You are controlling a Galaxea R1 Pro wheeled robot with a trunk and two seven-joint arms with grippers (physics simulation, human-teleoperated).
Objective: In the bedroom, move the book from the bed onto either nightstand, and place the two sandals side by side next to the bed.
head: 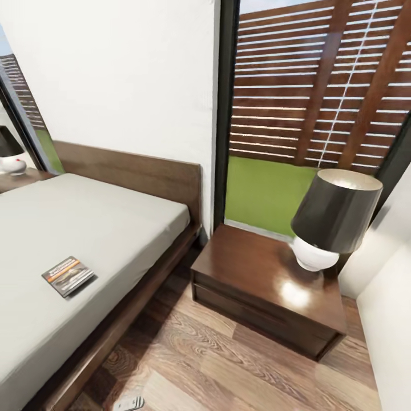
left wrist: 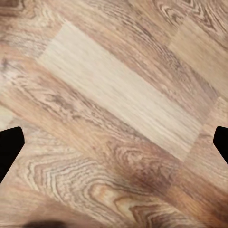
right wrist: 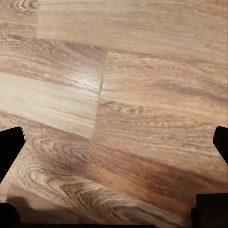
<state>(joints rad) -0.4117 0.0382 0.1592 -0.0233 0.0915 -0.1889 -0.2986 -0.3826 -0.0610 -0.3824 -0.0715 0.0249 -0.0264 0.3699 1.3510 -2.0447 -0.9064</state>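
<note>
The book [head: 68, 275], a thin dark paperback with an orange band, lies flat on the off-white mattress of the bed [head: 97, 222], close to its near side rail. A dark-brown nightstand [head: 245, 264] stands right of the bed under the window, with a lamp on it. Another nightstand [head: 20, 179] peeks out beyond the bed's far side. The sandals are out of view. In the wrist views my left gripper [left wrist: 114, 147] and right gripper [right wrist: 114, 147] both hang open over bare wood-plank floor, black fingertips [left wrist: 9, 145] far apart, nothing between them.
A black-shaded lamp with a white base [head: 334, 220] occupies the right part of the near nightstand's top. A white wall or furniture edge [head: 388, 308] closes in at right. A strip of plank floor [head: 228, 365] runs between bed and nightstand. A small grey part [head: 128, 403] shows at the bottom edge.
</note>
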